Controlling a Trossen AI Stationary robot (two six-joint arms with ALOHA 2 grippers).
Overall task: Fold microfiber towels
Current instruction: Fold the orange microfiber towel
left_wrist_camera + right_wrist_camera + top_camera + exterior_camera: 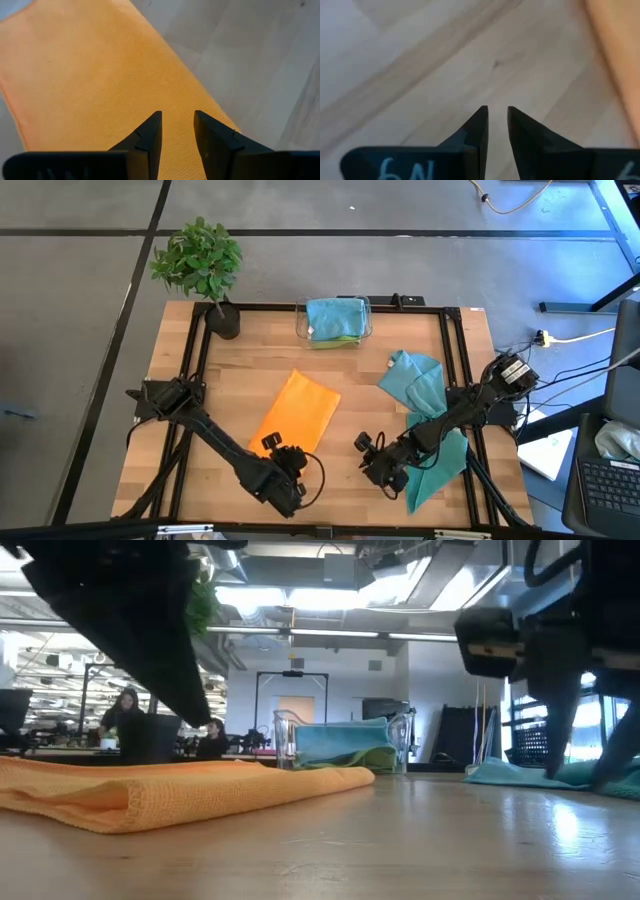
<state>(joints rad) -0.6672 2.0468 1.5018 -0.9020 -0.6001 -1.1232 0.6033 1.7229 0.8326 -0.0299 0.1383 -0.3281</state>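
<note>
Lying folded on the table (230, 370), the orange towel (297, 413) sits beneath the left end effector (176, 125), whose fingers stand narrowly apart, holding nothing. The right end effector (497, 116), also narrowly parted and empty, hovers over bare wood beside crumpled teal towels (425, 395).

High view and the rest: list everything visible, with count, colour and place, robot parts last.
orange towel: one, orange, folded, table centre.
teal towels: a loose pile, count unclear, teal, right side under the right arm.
clear bin: one, clear, back edge, holding a blue towel over a green towel.
potted plant: one, green, back left corner.
people: two, far background, low view.
left gripper: dark, open, over the orange towel's near end.
right gripper: dark, slightly open, empty, over bare wood.
</note>
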